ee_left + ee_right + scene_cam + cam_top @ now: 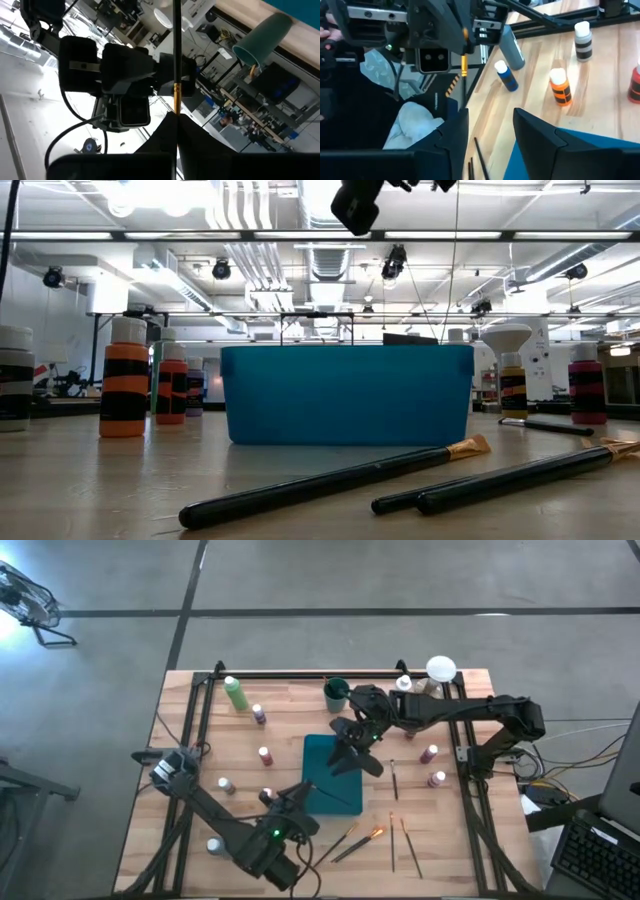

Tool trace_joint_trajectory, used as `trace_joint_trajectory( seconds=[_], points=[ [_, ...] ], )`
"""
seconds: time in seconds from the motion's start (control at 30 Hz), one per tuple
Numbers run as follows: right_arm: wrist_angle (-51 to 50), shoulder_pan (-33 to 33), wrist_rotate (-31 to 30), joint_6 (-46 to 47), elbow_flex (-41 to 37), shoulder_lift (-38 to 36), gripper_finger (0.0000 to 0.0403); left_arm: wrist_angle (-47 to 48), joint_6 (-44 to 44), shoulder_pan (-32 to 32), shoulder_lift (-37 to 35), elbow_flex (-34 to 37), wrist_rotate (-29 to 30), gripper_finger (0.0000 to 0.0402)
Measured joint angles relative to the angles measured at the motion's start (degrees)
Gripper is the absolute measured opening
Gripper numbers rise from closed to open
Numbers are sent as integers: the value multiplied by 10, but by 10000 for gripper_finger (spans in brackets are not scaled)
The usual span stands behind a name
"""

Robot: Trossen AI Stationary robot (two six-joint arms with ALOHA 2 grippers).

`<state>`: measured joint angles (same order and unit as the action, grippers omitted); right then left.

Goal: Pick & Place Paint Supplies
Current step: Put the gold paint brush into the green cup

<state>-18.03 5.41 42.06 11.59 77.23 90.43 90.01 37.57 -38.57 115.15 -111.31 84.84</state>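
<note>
left gripper: left gripper (296, 808) clamped tight on a thin brush (176, 75), lifted over the near edge of the teal tray (322, 755).
handover: judging by the wrist views, the brush stands up toward the right gripper; keep it steady and centred between those fingers before any release.
right gripper: right gripper (352, 755) hangs above the tray, fingers (451, 131) parted, holding nothing.
supplies: small paint bottles (265, 755) stand scattered on the wood, the light-green bottle (235, 693) lies at the far left, more loose brushes (408, 846) lie near the front edge.
surface: slatted wooden table (200, 850), black rail frame.
room: grey floor, ceiling strip lights in the low view.
</note>
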Motion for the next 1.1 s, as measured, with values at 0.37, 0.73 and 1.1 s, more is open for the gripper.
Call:
trace_joint_trajectory(
  seconds=[0.37, 0.73, 1.1],
  points=[
    [11, -26, 0, -13, -2, 5, 128, 0, 16, 21, 0, 0, 1, 1],
    [42, -26, -32, -13, -3, 5, 158, 0, 18, 27, 0, 0, 1, 1],
    [46, -30, -33, -11, -3, 6, 139, 0, 30, 59, 0, 0, 1, 1]
  ],
)
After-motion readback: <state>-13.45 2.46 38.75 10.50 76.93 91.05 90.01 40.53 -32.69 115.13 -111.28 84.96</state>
